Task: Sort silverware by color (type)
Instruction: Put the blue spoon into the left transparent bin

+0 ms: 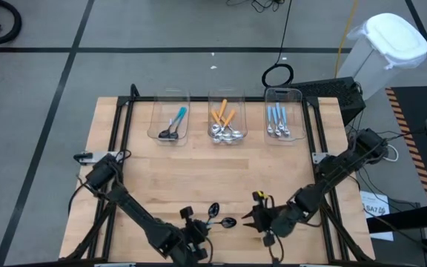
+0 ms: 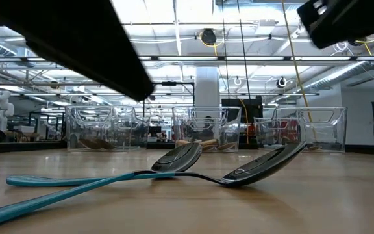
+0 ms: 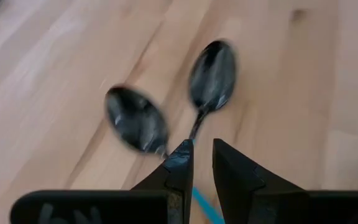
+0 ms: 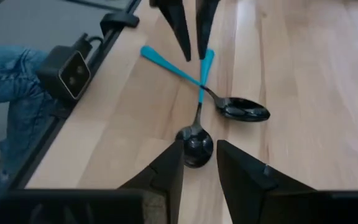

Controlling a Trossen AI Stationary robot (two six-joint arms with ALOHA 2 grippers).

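Two crossed teal spoons (image 1: 219, 216) lie between both arms, left gripper (image 1: 196, 227) nearer, fingers narrowly parted over the handles, empty

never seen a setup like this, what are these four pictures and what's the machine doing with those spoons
It is a robot with two dark arms at a wooden table, filmed four ways: from above, from table height, and from a camera on each wrist.

At the table's far side stand three clear bins: one with teal spoons, one with orange spoons, one with light-blue spoons.

Near the front edge lie two crossed teal spoons with black bowls. The left end effector hovers over their handles, fingers slightly apart. The right end effector faces the spoon bowls from the other side, fingers open. Neither holds anything.
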